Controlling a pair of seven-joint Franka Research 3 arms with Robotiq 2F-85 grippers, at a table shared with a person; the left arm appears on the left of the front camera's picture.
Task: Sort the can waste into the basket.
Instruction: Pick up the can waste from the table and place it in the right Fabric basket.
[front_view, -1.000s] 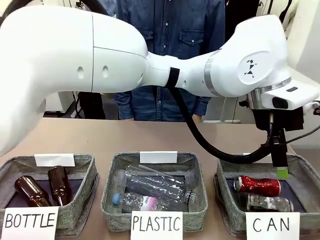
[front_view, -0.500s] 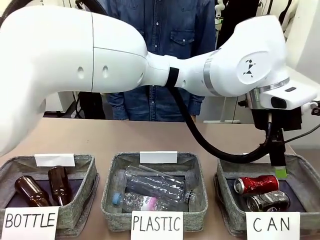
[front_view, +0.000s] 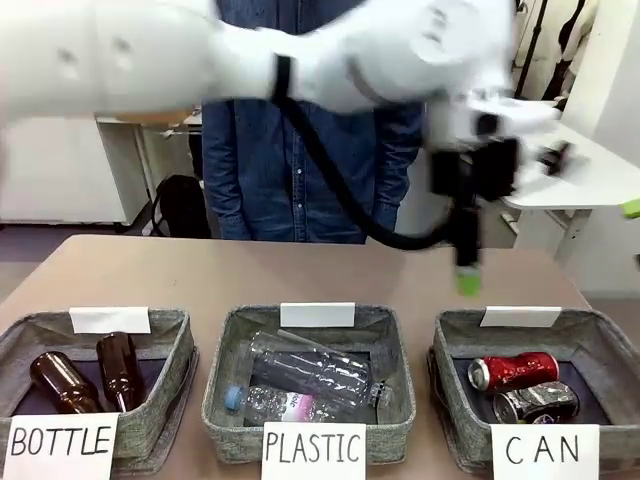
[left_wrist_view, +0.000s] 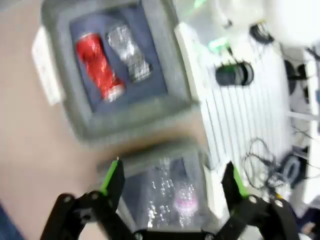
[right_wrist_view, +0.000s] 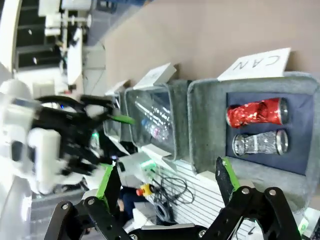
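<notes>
Both cans lie inside the grey fabric basket (front_view: 455, 345) carded "CAN" at the front right: the red can (front_view: 515, 370) behind, the dark grey-silver can (front_view: 536, 402) in front of it. My left gripper (front_view: 466, 278) hangs blurred above the table, behind and left of that basket. The left wrist view shows this gripper (left_wrist_view: 172, 180) open and empty, with the red can (left_wrist_view: 99, 66) and silver can (left_wrist_view: 129, 54) far below in the basket (left_wrist_view: 120, 117). My right gripper (right_wrist_view: 167, 182) is open and empty, off the table's side, looking at the basket (right_wrist_view: 205, 125) with both cans (right_wrist_view: 255, 112).
A middle bin (front_view: 310, 400) labelled "PLASTIC" holds clear bottles. A left bin (front_view: 160, 400) labelled "BOTTLE" holds two brown bottles (front_view: 120, 370). A person in a denim shirt (front_view: 300, 150) stands at the far side. Bare table lies behind the bins.
The left arm has lifted and swung left, away from the CAN basket, with its gripper empty. The grey-silver can has settled in front of the red can.
</notes>
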